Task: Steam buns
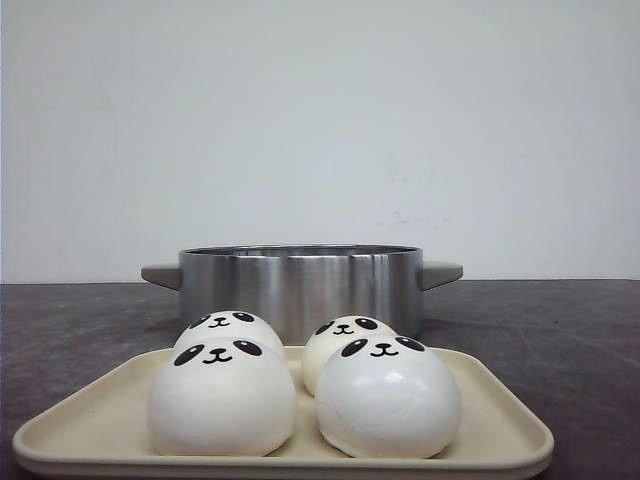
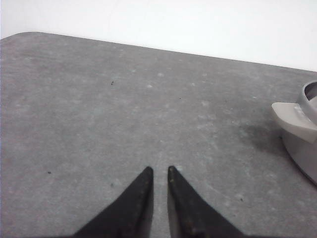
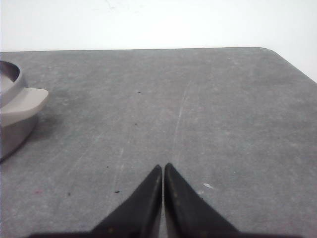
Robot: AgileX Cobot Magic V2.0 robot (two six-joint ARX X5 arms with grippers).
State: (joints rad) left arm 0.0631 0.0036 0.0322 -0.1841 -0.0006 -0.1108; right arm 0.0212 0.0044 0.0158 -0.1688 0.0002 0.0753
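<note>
Several white dome-shaped buns with black panda faces sit on a cream tray (image 1: pixel 70 440) at the table's front. Two are in front, one on the left (image 1: pixel 220 400) and one on the right (image 1: pixel 388 400), and two stand behind them (image 1: pixel 228 328) (image 1: pixel 345 335). A steel steamer pot (image 1: pixel 300 285) with grey handles stands just behind the tray. My left gripper (image 2: pixel 158 171) is over bare table left of the pot, jaws almost together and empty. My right gripper (image 3: pixel 163 167) is shut and empty over bare table right of the pot. Neither gripper shows in the front view.
The pot's left handle (image 2: pixel 294 118) shows in the left wrist view, and its right handle (image 3: pixel 22 101) in the right wrist view. The grey table (image 1: pixel 560 340) ends at a white wall behind the pot.
</note>
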